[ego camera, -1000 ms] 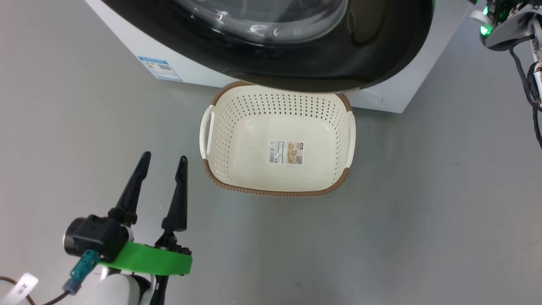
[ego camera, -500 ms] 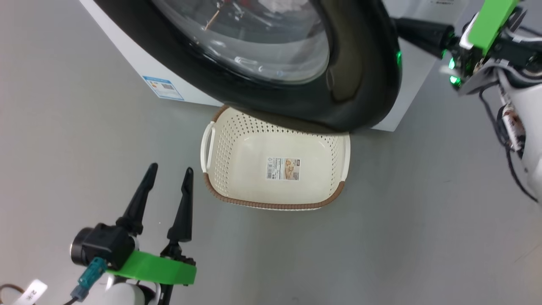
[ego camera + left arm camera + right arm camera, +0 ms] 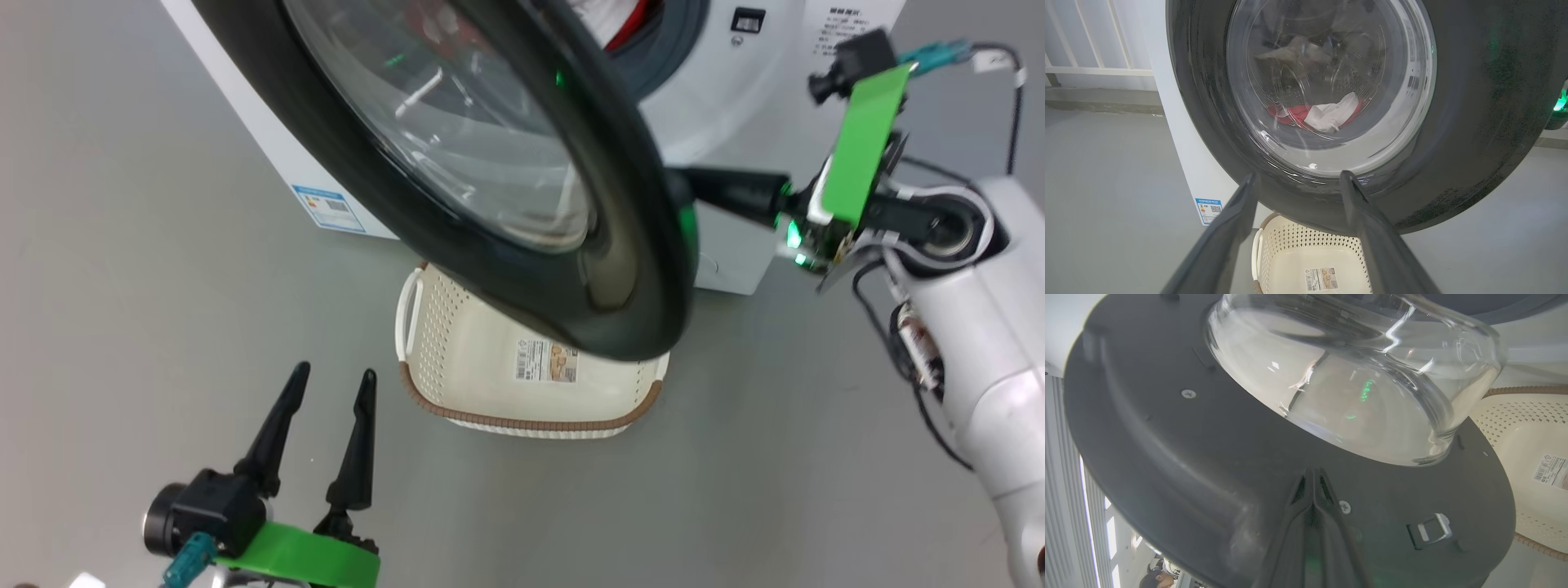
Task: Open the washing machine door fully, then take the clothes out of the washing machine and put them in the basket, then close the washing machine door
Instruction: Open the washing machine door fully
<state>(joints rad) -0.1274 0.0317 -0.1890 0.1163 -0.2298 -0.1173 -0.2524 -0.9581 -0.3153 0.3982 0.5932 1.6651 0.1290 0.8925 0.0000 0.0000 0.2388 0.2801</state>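
Washing machine door [image 3: 490, 204] stands partly open in the head view. Its black ring and glass window tilt out over the basket [image 3: 457, 343], which sits on the floor [image 3: 122, 286] right under the door's lower edge, in front of the washing machine [image 3: 735, 106]. Past the door's upper edge, a bit of the red and white clothes [image 3: 608, 20] shows inside the drum. The right gripper [image 3: 702, 184] reaches in sideways from the door's right, its dark fingers pressed together and their tips behind the door's rim. The left gripper [image 3: 335, 371] hovers low and left of the door, well apart from it, fingers spread, holding nothing.

From the left wrist you face the door's outer side straight on. The clothes [image 3: 1323, 116] lie at the bottom of the drum, seen through the glass, and a blue label [image 3: 1209, 210] sits on the machine left of the door.

The right wrist view gives the door's other side: a matt inner face with screws, a small metal latch [image 3: 1431, 528] and the bulging glass bowl [image 3: 1355, 396]. The closed fingers end at this face just below the bowl. Whether they touch it I cannot tell.
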